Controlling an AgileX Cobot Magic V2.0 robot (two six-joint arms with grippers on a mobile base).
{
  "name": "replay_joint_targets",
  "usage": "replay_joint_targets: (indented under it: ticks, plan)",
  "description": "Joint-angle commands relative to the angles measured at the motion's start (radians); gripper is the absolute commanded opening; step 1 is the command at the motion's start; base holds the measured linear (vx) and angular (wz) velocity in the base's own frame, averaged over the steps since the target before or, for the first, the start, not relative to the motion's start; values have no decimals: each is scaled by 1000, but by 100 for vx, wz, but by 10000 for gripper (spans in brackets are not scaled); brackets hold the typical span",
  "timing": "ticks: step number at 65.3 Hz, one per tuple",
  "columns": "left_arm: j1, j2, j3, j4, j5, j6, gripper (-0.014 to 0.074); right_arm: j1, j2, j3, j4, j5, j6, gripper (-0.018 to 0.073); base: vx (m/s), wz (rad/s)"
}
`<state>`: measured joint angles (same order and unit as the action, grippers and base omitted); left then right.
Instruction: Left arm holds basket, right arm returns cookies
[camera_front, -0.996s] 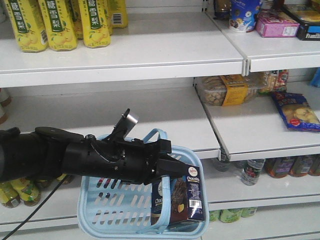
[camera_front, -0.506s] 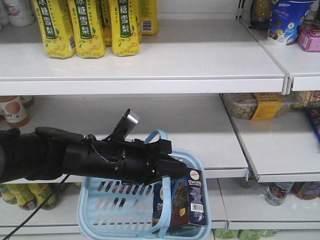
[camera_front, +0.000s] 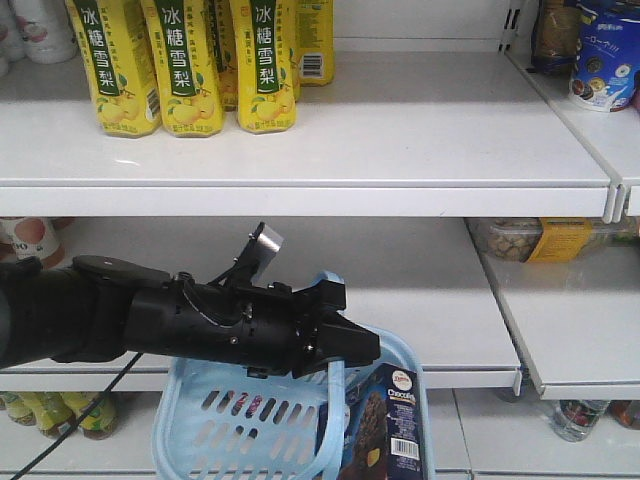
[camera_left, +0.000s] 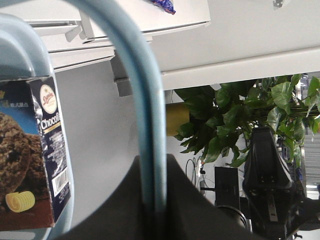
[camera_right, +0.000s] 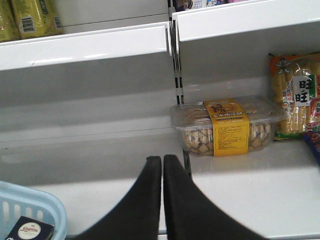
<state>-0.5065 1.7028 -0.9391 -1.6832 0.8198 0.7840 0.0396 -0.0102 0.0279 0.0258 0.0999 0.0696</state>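
Left pincer (camera_front: 365, 352) clasping basket (camera_front: 240, 445), cookies (camera_front: 390, 432) below

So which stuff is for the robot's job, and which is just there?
For the job: light blue slotted plastic basket; dark navy cardboard cookie box inside it; black left fingers clamping its handle; black right fingers, shut.
Just sitting there: yellow drink bottles; clear snack tub with yellow label; white shelves.

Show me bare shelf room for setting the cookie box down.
Upper shelf: bare right of the yellow drink bottles, which crowd its left end. Middle shelf: bare behind the basket, as far as the clear snack tub.
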Motion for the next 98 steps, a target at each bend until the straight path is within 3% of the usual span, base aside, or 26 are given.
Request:
replay_joint_targets:
  ticks: [1, 98]
  plan:
    - [0, -52, -30, -85, 14, 37, -6, 0, -12, 2, -2, -78, -1, -8, 7, 2]
    - [0, -52, -30, -85, 14, 37, -6, 0, -12, 2, -2, -78, -1, -8, 2, 0]
